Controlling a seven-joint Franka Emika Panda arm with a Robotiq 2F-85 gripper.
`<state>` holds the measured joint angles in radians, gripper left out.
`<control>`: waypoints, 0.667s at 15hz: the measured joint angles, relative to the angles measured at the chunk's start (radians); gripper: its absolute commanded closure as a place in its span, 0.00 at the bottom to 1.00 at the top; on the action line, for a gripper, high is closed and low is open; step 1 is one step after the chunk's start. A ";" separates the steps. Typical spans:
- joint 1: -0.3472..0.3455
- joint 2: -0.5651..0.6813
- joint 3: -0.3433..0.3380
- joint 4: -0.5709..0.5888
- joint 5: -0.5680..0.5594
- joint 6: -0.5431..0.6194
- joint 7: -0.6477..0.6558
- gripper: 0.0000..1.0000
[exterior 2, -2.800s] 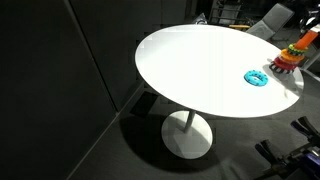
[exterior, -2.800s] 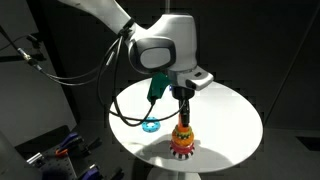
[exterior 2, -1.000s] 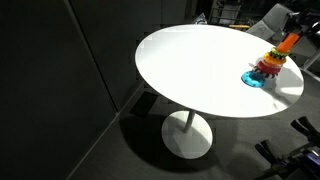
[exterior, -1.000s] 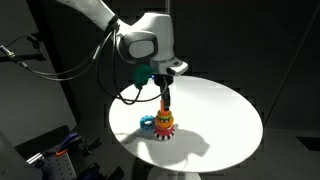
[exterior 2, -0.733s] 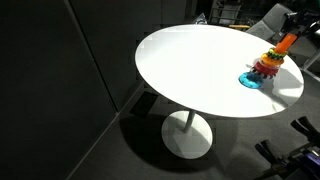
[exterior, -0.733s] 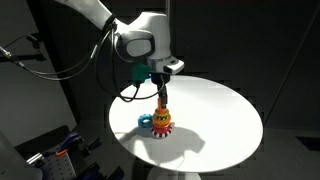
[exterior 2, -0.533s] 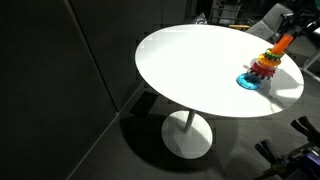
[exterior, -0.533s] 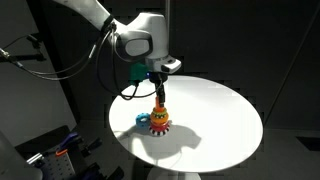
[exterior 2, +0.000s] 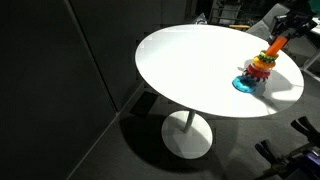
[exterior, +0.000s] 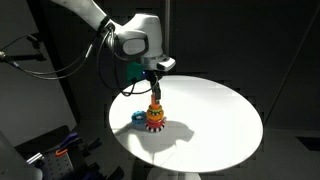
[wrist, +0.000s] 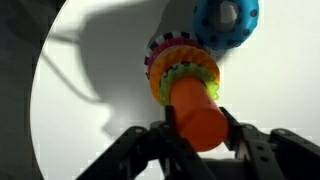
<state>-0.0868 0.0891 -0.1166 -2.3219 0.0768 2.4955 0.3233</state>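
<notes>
A ring-stacking toy (exterior: 154, 117) with coloured rings on an orange post stands on the round white table (exterior: 215, 120). My gripper (exterior: 155, 92) is shut on the top of the orange post (wrist: 193, 112). The toy's base touches a blue ring (exterior: 137, 117) that lies on the table beside it. In the wrist view the blue ring (wrist: 226, 22) sits just past the toy's stacked rings (wrist: 180, 66). In an exterior view the toy (exterior 2: 259, 66) and the blue ring (exterior 2: 243, 85) are near the table's right edge.
The table (exterior 2: 190, 70) stands on a single pedestal on a dark floor. Black cables (exterior: 70, 70) hang from the arm. Equipment with coloured parts (exterior: 65, 150) sits low beside the table. Chairs (exterior 2: 268, 18) stand behind the table.
My gripper has slid the toy across the table toward the blue ring. The toy now pushes against the ring, and the ring has shifted with it.
</notes>
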 measured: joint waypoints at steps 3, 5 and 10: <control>0.000 -0.011 -0.001 -0.013 -0.015 0.000 0.000 0.29; 0.000 -0.018 -0.001 -0.022 -0.027 0.000 0.000 0.15; 0.000 -0.049 0.000 -0.048 -0.043 -0.010 -0.004 0.00</control>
<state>-0.0868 0.0405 -0.1166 -2.3698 0.0338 2.4852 0.3188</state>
